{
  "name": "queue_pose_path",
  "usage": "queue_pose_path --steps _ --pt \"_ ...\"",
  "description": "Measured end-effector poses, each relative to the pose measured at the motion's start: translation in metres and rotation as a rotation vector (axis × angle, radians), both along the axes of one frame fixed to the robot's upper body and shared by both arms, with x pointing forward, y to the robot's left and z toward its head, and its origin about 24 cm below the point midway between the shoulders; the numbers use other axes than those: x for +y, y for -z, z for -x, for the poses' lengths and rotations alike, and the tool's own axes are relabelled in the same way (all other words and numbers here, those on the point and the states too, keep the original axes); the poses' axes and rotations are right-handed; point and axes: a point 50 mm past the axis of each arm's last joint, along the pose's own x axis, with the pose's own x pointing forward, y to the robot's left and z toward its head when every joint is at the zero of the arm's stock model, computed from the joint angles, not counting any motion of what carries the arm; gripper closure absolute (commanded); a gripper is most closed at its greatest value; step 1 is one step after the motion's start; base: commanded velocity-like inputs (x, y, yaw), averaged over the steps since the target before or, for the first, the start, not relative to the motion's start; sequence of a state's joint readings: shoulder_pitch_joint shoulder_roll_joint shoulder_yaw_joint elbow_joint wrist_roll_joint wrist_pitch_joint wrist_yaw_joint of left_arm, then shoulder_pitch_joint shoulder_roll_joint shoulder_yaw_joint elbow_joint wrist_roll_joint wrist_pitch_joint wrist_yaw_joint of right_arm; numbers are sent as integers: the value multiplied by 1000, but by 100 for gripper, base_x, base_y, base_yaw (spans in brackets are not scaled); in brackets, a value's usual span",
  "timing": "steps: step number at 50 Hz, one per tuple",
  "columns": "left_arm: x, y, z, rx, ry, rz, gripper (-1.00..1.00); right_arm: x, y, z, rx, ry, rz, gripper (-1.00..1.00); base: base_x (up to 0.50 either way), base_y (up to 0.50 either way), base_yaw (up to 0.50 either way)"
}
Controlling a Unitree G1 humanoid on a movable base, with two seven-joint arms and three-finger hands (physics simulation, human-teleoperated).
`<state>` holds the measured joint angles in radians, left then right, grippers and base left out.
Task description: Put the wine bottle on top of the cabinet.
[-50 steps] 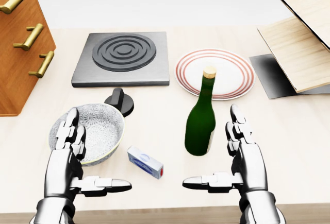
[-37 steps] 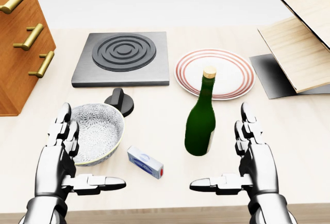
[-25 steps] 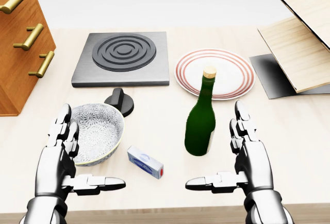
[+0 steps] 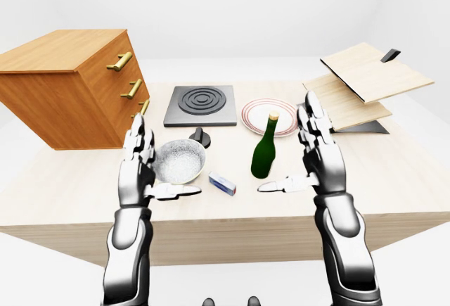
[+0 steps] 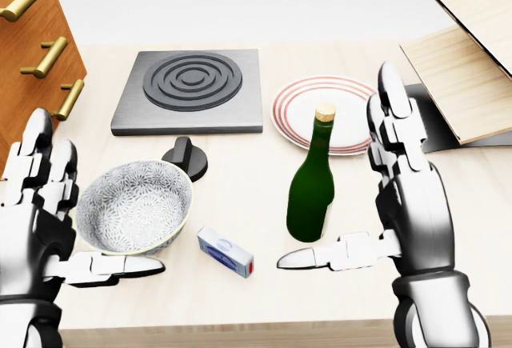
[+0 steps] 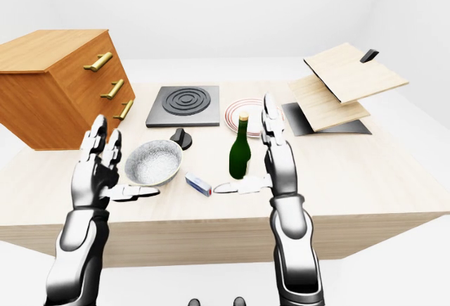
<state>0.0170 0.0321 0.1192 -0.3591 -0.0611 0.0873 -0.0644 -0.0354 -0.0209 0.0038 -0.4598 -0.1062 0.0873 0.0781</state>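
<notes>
A: Where does the wine bottle (image 5: 311, 196) stand?

B: Upright on the table (image 5: 464, 228), just below the striped plate (image 5: 352, 96) in the head view, with its cork top overlapping the plate's lower rim. Taking the bottle as the landmark: the patterned bowl (image 5: 136, 206) is to its left, the small blue and white box (image 5: 226, 252) lies to its lower left, and the black knob (image 5: 186, 156) sits to its upper left, above the bowl.

A: And the hands?

B: The right hand (image 5: 400, 204) is raised just right of the bottle, fingers spread and upright, thumb pointing left under the bottle's base side. It is not touching the glass. The left hand (image 5: 40, 212) is well left of the bottle, beside the bowl, also spread wide, thumb pointing right below the bowl's rim.

A: The cabinet?

B: The wooden cabinet (image 4: 70, 84) with 3 brass handles stands far to the bottle's upper left, its flat top bare in the left-eye view. The black hob (image 5: 190, 88) lies between cabinet and plate. To the bottle's upper right, 2 light wooden boards (image 4: 365, 81) rest tilted over a dark sheet.
</notes>
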Motion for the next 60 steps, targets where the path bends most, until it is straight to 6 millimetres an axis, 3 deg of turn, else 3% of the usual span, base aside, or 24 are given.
queue_pose_path --steps 9,23,36,60 --pt "12 -53 28 -246 -37 2 -100 8 -44 34 -224 -20 58 -100 0 0 0" --pt "23 -101 73 -510 -70 3 -100 14 -71 80 -378 -18 92 -100 0 0 0" --pt "24 -114 88 -587 -78 -9 -100 19 -79 91 -432 -26 105 -100 0 2 0" --pt "26 -107 86 -546 -85 -20 -100 25 -72 83 -390 -30 142 -100 0 50 0"
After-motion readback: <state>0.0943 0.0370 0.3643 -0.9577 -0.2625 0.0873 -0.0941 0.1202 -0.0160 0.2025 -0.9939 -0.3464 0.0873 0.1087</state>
